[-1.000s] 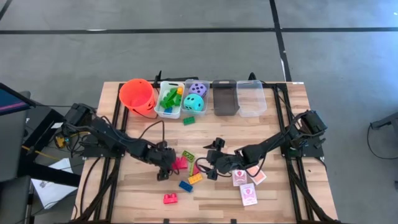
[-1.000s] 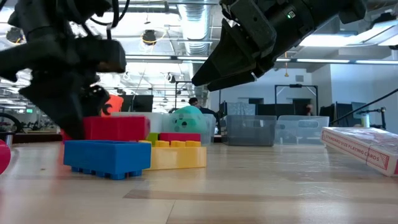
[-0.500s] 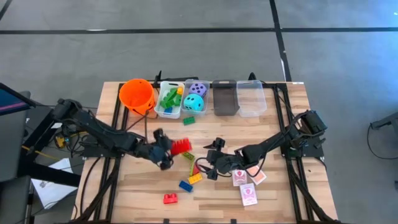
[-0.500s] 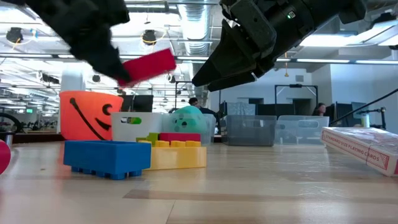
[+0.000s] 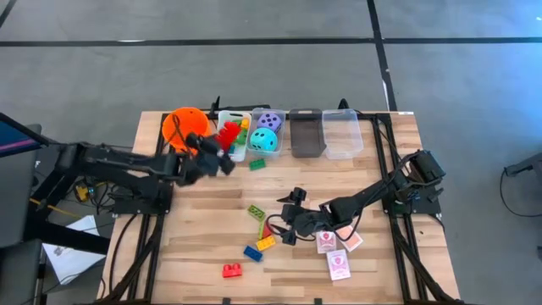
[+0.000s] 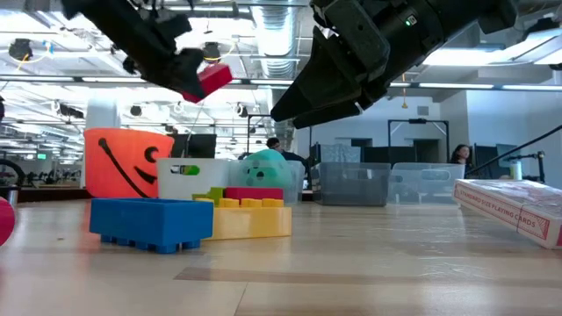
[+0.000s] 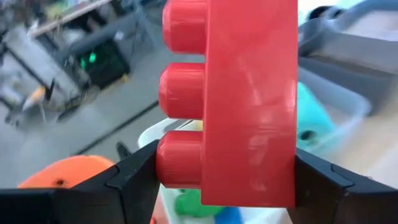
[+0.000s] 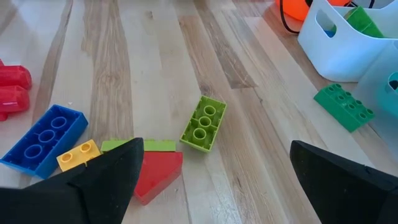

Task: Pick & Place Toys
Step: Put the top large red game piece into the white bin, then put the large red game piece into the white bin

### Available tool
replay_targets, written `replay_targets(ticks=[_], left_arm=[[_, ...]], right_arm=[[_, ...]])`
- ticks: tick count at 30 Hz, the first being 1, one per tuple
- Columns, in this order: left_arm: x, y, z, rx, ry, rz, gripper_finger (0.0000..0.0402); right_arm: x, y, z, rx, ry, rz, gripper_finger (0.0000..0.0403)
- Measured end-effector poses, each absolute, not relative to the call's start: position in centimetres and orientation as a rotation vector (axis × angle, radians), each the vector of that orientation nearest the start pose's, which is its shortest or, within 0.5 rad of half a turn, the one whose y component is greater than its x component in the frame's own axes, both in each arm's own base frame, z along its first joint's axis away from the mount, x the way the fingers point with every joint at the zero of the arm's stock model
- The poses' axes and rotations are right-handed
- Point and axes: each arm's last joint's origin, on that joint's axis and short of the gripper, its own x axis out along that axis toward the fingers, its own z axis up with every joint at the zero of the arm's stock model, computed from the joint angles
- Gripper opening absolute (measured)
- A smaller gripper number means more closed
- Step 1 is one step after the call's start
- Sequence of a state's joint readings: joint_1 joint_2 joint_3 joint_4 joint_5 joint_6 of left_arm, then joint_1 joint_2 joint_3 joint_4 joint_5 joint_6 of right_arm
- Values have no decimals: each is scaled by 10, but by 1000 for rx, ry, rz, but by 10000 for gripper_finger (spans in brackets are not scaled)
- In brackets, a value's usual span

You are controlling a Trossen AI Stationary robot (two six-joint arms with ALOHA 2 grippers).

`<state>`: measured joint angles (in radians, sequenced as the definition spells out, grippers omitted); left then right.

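My left gripper [image 5: 218, 157] is shut on a red brick [image 5: 227, 135], high above the table beside the white bin [image 5: 222, 151] that holds green and yellow bricks. Near the table's middle my right gripper [image 5: 284, 224] hangs open, touching nothing. Below it lie a lime brick [image 8: 203, 122], a red wedge [image 8: 155, 174], a yellow brick [image 8: 78, 155] and a blue brick [image 8: 43, 135]. Another red brick [image 5: 231, 270] lies near the front edge. A green brick [image 5: 257, 163] lies in front of the bins. Two dice [image 5: 265, 140] sit in a clear bin. Playing cards [image 5: 339, 265] lie at the front right. My left gripper pinches the red brick between its two fingers. One finger [image 7: 134, 180] meets the studded face at its end stud [image 7: 177, 165], the other the flat opposite face [image 7: 289, 155]. The brick sticks out past the fingertips, lifted clear, with the fingers nearly level.
An orange bucket [image 5: 182, 127] stands at the far left, next to the white bin. A dark bin [image 5: 306, 133] and a clear bin [image 5: 342, 133] stand along the far edge. Bare wood lies at the table's left and front left.
My left gripper has risen from the table's middle with the red brick and swung toward the far edge, up to the white bin, tipping from pointing down to nearly level. The brick has been lifted clear of the table. My right gripper has kept still.
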<state>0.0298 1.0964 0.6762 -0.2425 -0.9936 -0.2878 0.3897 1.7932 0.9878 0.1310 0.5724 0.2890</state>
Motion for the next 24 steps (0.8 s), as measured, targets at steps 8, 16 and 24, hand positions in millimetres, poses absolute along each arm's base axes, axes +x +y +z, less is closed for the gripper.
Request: replay_targets(ticks=[8,16,24], left_arm=[[205,80,238,16,574,1072,298],[210,91,242,-62,501,993,360],[219,82,243,-232,473,595,374]], right_arm=[[342,123,168,-32,564,-259,397],[342,124,169,-29,558,-258,397],[342,124,169,-30,559,-258,397]])
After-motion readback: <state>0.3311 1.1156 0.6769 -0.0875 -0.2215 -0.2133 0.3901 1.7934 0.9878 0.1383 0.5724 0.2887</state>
